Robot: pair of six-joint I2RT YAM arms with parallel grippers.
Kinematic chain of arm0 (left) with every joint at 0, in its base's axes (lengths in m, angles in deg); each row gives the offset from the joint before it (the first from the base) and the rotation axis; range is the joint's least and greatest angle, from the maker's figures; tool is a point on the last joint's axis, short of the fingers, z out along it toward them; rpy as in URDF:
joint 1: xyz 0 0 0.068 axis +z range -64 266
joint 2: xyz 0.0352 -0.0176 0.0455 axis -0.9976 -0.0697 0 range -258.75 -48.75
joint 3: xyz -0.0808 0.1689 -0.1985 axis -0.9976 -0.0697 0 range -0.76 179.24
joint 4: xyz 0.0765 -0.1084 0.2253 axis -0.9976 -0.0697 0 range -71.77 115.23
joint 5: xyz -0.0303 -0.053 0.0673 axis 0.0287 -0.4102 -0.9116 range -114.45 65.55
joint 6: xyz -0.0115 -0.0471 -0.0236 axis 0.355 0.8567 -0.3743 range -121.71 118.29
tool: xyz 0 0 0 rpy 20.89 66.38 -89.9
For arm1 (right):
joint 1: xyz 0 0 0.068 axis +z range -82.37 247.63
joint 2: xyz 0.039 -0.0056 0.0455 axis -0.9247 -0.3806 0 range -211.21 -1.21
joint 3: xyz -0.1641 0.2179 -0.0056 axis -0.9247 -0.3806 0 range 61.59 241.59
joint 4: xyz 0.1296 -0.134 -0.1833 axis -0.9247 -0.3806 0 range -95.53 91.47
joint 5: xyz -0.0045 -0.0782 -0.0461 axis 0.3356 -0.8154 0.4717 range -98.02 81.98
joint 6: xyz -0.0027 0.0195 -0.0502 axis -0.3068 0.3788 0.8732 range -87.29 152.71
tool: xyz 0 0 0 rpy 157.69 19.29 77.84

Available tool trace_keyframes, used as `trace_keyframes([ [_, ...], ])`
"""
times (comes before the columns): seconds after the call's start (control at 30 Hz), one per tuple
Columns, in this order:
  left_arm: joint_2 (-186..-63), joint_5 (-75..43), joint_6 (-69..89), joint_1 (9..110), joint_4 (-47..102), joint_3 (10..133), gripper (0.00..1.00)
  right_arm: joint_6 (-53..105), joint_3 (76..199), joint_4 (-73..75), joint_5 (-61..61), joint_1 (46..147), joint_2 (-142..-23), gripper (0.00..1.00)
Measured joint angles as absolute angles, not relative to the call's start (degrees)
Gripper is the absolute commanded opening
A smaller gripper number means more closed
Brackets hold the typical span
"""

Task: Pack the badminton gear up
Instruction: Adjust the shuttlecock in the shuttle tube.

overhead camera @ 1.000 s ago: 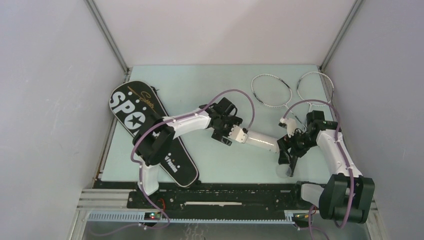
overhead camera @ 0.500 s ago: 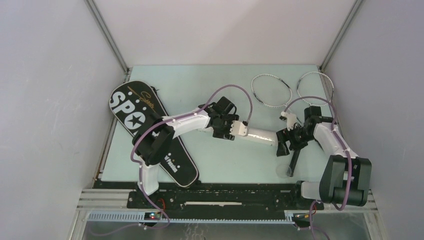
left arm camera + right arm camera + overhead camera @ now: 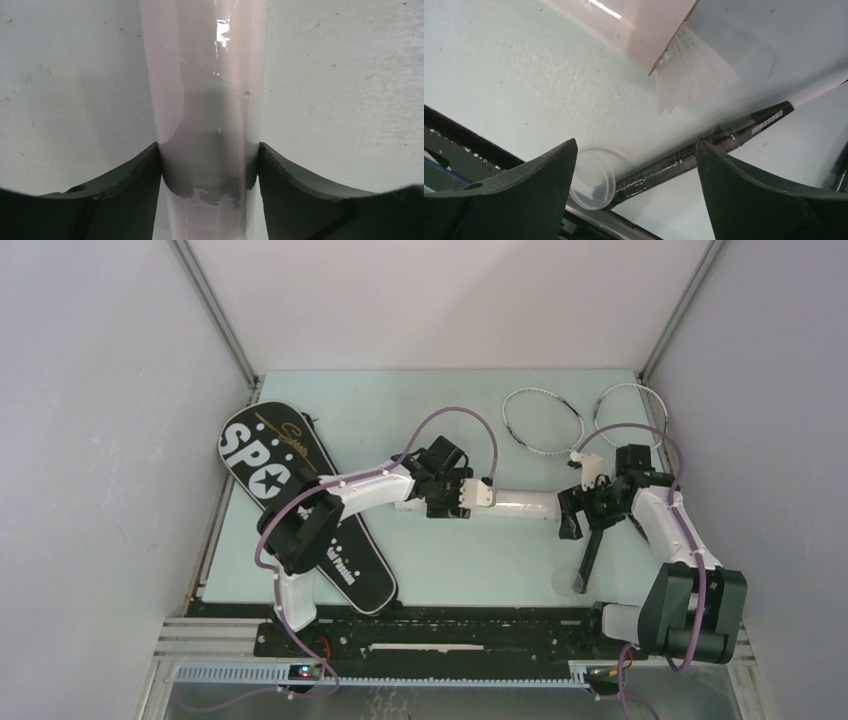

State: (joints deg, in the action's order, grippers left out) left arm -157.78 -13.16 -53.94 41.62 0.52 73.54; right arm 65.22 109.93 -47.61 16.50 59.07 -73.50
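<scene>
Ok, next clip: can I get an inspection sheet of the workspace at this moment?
Surface: pale green table, lightly specked.
Job's things: black bag flat at the left, partly under the left arm; two racquets far right, heads side by side; white tube stretching between the grippers; a shuttlecock poking from its open end; clear cap loose beside a racquet handle.
Clutter: nothing seen.
Grippers: left gripper shut on the tube; right gripper open and empty, near the tube's mouth.
Cables: purple cables, one looped over each arm.
Surroundings: plain walls; black rail along the near edge.
</scene>
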Motion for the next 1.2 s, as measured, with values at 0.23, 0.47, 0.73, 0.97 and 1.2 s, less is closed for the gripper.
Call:
trace_keyframes([
  [0.23, -156.4, -12.1, -54.0, 41.8, 2.4, 71.2, 0.63, 63.1, 112.2, -45.4, 16.8, 59.0, -80.2, 0.97],
  [0.47, -156.2, -11.6, -53.7, 41.9, 2.9, 70.8, 0.63, 61.8, 114.3, -43.4, 23.1, 58.9, -87.7, 0.96],
  [0.73, -154.9, -9.8, -53.1, 42.0, 4.4, 68.8, 0.63, 60.4, 118.4, -41.5, 32.7, 57.1, -95.2, 0.93],
  [0.97, -154.5, -8.7, -50.2, 42.0, 4.8, 68.3, 0.63, 62.4, 121.8, -43.6, 42.7, 56.3, -100.6, 0.91],
  [1.2, -154.5, -7.6, -42.0, 42.0, 6.4, 67.9, 0.62, 64.1, 122.9, -46.0, 49.4, 53.5, -103.4, 0.9],
])
